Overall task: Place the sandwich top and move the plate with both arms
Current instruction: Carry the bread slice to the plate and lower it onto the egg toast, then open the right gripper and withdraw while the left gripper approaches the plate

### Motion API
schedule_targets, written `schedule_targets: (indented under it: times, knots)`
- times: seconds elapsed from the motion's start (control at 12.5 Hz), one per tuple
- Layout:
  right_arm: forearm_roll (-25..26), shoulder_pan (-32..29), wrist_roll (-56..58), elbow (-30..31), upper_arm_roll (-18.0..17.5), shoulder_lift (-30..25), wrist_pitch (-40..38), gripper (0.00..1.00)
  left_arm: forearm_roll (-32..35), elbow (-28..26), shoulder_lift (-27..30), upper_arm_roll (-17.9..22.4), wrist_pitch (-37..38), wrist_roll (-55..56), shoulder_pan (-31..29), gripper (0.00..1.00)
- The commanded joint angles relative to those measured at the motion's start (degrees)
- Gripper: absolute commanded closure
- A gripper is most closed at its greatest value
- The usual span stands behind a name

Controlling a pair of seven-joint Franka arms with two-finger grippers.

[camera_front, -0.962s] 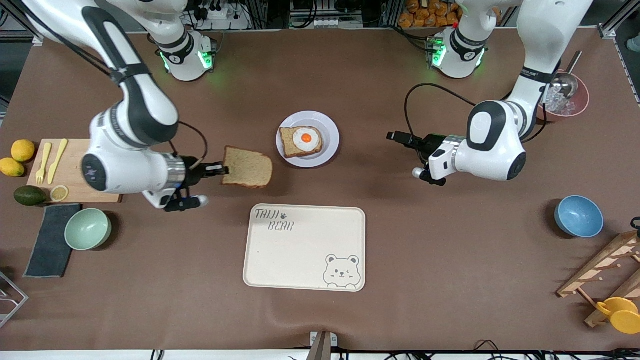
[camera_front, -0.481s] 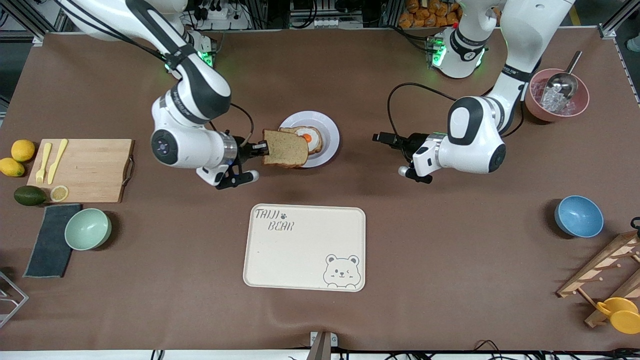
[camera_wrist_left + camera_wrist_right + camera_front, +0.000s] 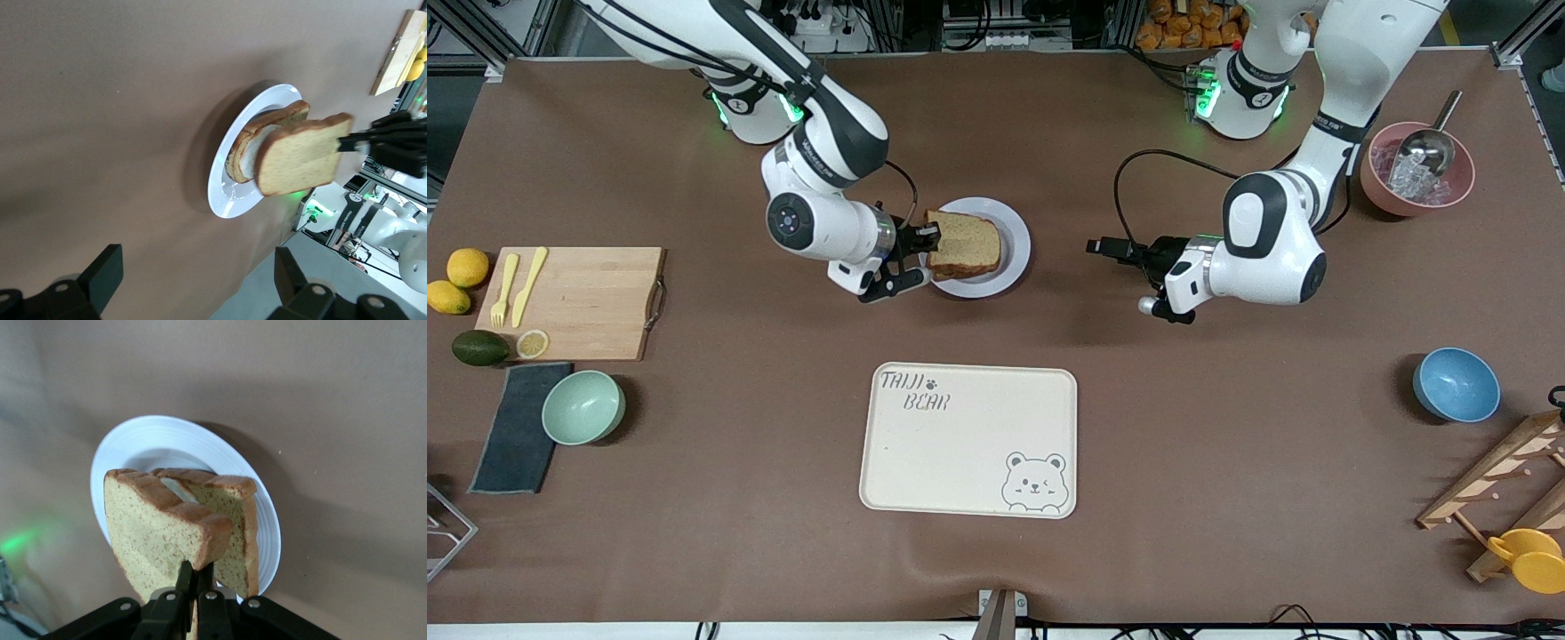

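My right gripper (image 3: 930,236) is shut on one edge of the sandwich top (image 3: 966,243), a plain brown bread slice. It holds the slice just above the plate (image 3: 1016,260), over the egg-bearing slice, which the slice hides in the front view. In the right wrist view the jaws (image 3: 197,577) pinch the top slice (image 3: 150,527) above the lower slice (image 3: 233,513) and the plate (image 3: 160,437). My left gripper (image 3: 1110,248) is open and empty above the table beside the plate, toward the left arm's end. The left wrist view shows the plate (image 3: 227,197), the held slice (image 3: 297,157) and my open left gripper (image 3: 197,280).
A cream bear-print tray (image 3: 969,440) lies nearer the front camera than the plate. A cutting board (image 3: 574,302), lemons, an avocado and a mint bowl (image 3: 583,406) sit at the right arm's end. A blue bowl (image 3: 1456,384), a pink ice bowl (image 3: 1416,178) and a wooden rack sit at the left arm's end.
My right arm has carried the bread slice from beside the plate across to above the plate, covering the egg. My left gripper has shifted slightly toward the plate.
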State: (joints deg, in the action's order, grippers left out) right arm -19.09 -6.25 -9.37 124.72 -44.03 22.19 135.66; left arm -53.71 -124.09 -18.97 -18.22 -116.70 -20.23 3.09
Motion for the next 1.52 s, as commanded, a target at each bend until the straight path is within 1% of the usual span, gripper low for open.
schedule_targets:
  times: [0.0,0.24,0.32,0.4,0.56,0.72,0.88,1.12,1.2,1.28,1.44]
  knots:
    - [-0.87,1.06,-1.18,2.72,-0.18,-2.15,2.15,1.00,-3.94,-3.09,2.88,-0.06,-0.99,-5.42,-0.36,0.00]
    - [-0.87,2.38,-4.25,2.64,-0.09,-1.01,4.17,1.00,-3.69,-2.82,3.50,0.03,-0.90,-4.91,-0.28,0.00]
    - [-0.87,1.95,-4.52,2.64,-0.09,-0.84,4.00,0.81,-3.95,-2.91,3.24,-0.06,-0.99,-5.17,-0.36,0.00]
    - [-0.87,1.86,-6.78,2.46,-0.09,-0.83,3.74,0.56,-4.12,-2.83,3.41,-0.06,-0.99,-4.91,-0.28,0.00]
    - [-0.78,1.95,-8.91,1.93,-0.09,-0.57,3.74,0.41,-4.30,-2.21,3.06,-0.15,-1.07,-4.74,0.51,0.00]
    - [-0.78,0.99,-8.83,0.71,-0.09,-0.22,3.48,0.39,-5.35,-2.04,2.45,-0.23,-3.08,-4.65,2.52,0.00]
    - [-0.60,-0.16,-8.56,-1.92,0.26,0.39,1.12,0.39,-10.52,-2.12,0.87,-0.15,-7.39,-4.65,5.16,0.00]
    - [-0.16,-4.54,-8.65,-8.85,0.70,0.40,-9.23,0.39,-20.00,-2.12,-1.41,-0.15,-11.08,-5.17,9.29,0.00]
    - [0.27,-6.21,-8.65,-10.44,0.88,0.40,-11.10,0.39,-21.16,-2.47,-1.68,-0.15,-11.36,-5.87,9.39,0.00]
    - [0.89,-6.75,-8.56,-11.77,2.27,0.40,-11.90,0.36,-21.52,-2.91,-1.77,-0.23,-11.36,-7.97,8.87,0.00]
    - [1.85,-4.05,-8.39,-15.45,8.32,0.31,-15.05,0.36,-22.57,-4.14,-2.12,-0.23,-11.36,-13.75,8.60,0.00]
